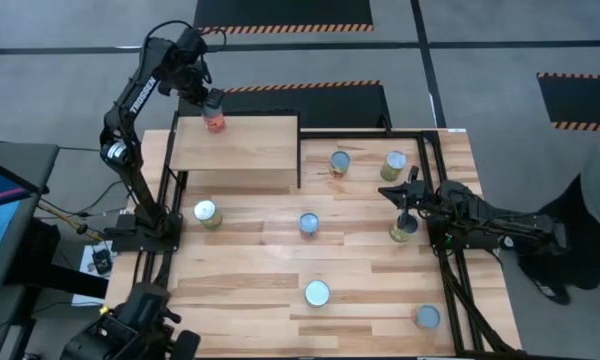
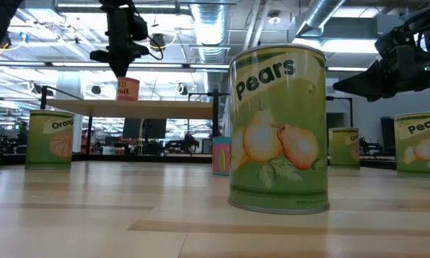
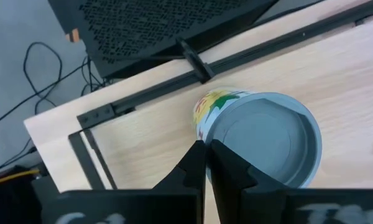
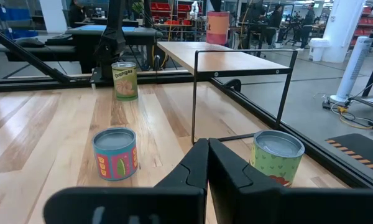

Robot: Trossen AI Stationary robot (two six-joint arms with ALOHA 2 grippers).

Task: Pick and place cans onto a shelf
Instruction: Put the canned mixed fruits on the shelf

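Left tool (image 1: 212,103) hovers over the red can (image 1: 215,122) near the shelf (image 1: 242,150) back edge, its grip unreadable; a clumsy retreat could topple it off.

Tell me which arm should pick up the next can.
Right, probably. The right end effector hovers over the table among loose cans, beside one can, while the left end effector is at the red can on the shelf.

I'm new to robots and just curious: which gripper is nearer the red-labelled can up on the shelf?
Left. The left gripper is right at the red-labelled can on the shelf. The right gripper is far across the table, beside a green can.
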